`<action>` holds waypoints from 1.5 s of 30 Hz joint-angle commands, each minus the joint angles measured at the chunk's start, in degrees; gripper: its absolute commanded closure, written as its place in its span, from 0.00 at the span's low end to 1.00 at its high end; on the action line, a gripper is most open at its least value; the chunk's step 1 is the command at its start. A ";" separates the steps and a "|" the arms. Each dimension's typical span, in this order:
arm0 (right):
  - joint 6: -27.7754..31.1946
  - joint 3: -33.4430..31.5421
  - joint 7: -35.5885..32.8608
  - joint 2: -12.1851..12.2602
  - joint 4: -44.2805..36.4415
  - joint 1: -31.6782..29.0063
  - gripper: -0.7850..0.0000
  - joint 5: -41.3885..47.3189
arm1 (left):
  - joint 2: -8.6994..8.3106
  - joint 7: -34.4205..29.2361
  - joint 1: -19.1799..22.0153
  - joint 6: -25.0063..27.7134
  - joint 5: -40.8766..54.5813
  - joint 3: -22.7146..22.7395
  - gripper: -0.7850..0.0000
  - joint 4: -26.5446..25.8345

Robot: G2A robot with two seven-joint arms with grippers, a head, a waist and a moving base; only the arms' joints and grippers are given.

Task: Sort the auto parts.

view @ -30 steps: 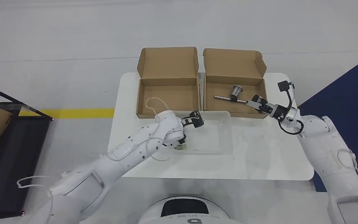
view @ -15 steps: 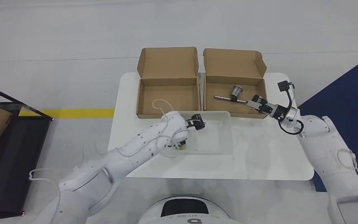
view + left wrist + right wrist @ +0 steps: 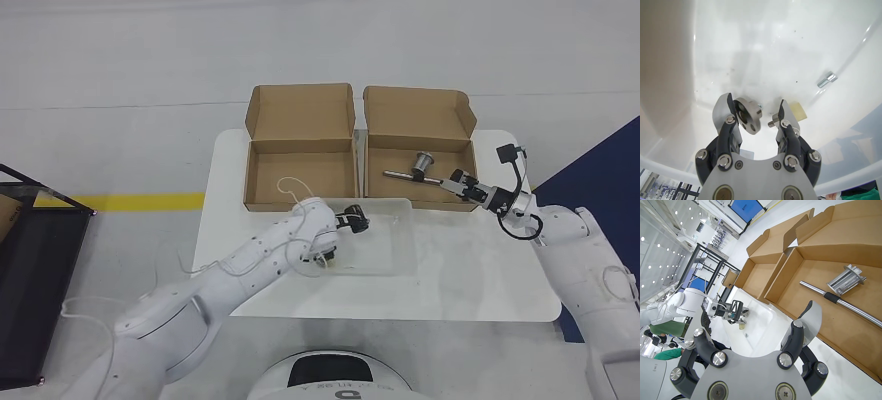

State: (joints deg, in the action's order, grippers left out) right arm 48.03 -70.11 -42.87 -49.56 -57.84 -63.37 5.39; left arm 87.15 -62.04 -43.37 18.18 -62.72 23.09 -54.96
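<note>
The left claw [image 3: 756,106] is held released, its fingers spread wide, low inside a white tray [image 3: 772,37] on the counter [image 3: 470,270]. Between the fingers a round metal flange [image 3: 747,117] is seen tilted, close against one pad. A short threaded stud [image 3: 773,121] lies at the other pad; whether either part is touched cannot be told. A cream cylinder [image 3: 799,111] is partly hidden behind that second finger, and a small bolt [image 3: 827,79] lies farther off, near the tray wall. From the top these small parts are covered by the claw. In the right wrist view the cylinder and the bolt are made out just beside it. The right claw [image 3: 757,311] is likewise released and is held over the near edge of the right cardboard box [image 3: 810,317]. In this box a metal rod [image 3: 848,304] and a finned metal part [image 3: 846,281] lie near each other. The left cardboard box [image 3: 300,170] is set just beside it.
</note>
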 commanded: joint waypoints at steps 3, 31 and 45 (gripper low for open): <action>0.00 0.00 0.00 0.00 0.00 0.00 0.00 0.00 | 0.38 0.09 0.17 -0.23 -0.09 0.27 0.38 1.02; 0.00 0.00 0.00 0.00 0.00 0.00 0.00 0.00 | -1.70 -1.17 -3.23 -1.37 -4.15 6.13 1.00 -9.69; 0.00 0.00 0.00 0.00 0.00 0.00 0.00 0.00 | -8.60 13.51 -14.22 14.34 13.62 26.43 1.00 -23.60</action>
State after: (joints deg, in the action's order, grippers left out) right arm 48.03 -70.11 -42.87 -49.56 -57.84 -63.37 5.39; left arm 79.04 -50.63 -56.58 31.68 -52.15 46.89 -78.70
